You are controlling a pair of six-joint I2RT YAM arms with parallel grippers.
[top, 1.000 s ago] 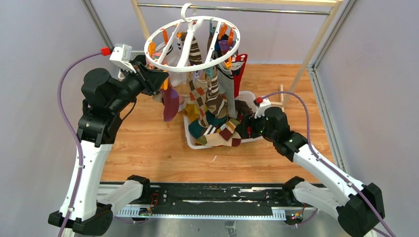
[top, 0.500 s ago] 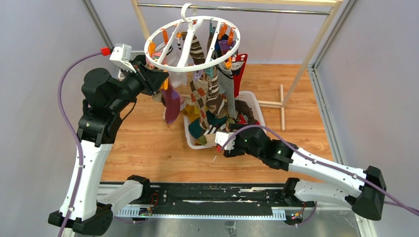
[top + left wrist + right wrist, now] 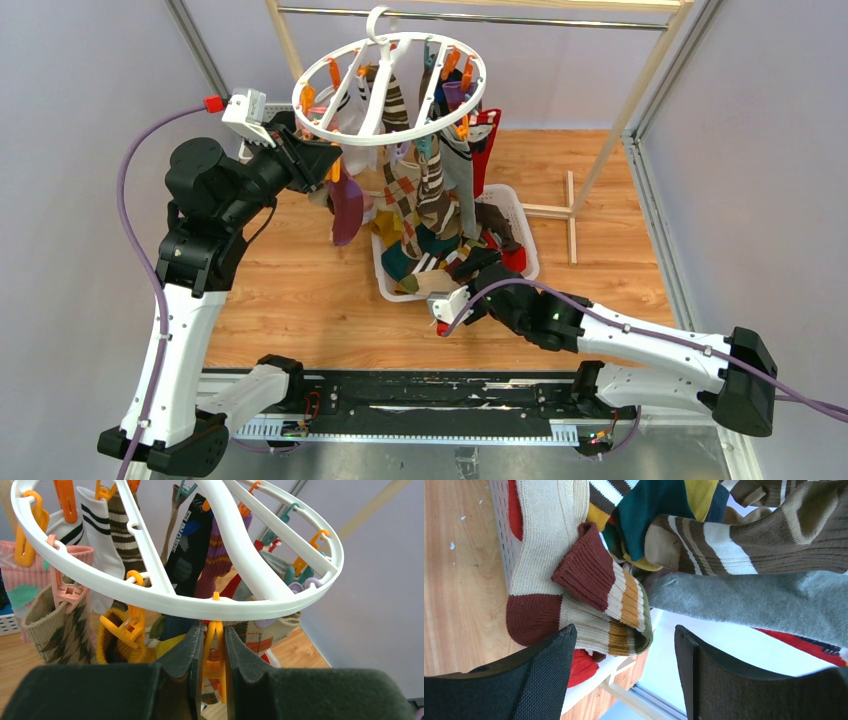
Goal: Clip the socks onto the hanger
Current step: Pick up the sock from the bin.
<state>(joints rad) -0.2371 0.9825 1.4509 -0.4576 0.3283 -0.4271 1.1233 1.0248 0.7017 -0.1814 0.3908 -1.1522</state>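
The white round hanger (image 3: 392, 118) hangs from the rail with several socks (image 3: 432, 190) clipped under it; it fills the top of the left wrist view (image 3: 150, 587). My left gripper (image 3: 333, 166) is at the ring's near-left rim, shut on an orange clip (image 3: 214, 652) that hangs from the ring, squeezed between the jaws (image 3: 212, 632). A purple sock (image 3: 346, 210) hangs just below it. My right gripper (image 3: 475, 282) is open at the front of the white basket (image 3: 392, 290), over loose socks. A maroon, cream and mustard striped sock (image 3: 599, 607) lies just ahead of the open fingers (image 3: 624, 637).
The basket holds a heap of mixed socks (image 3: 724, 540); its slotted wall (image 3: 499, 520) is at the right wrist view's left. The wooden-poled rack with its metal rail (image 3: 460, 17) stands behind, its foot (image 3: 570, 215) on the wooden floor right of the basket.
My right arm has swung from the basket's right side round to its front edge, still open. My left gripper has stayed on the clip at the ring.
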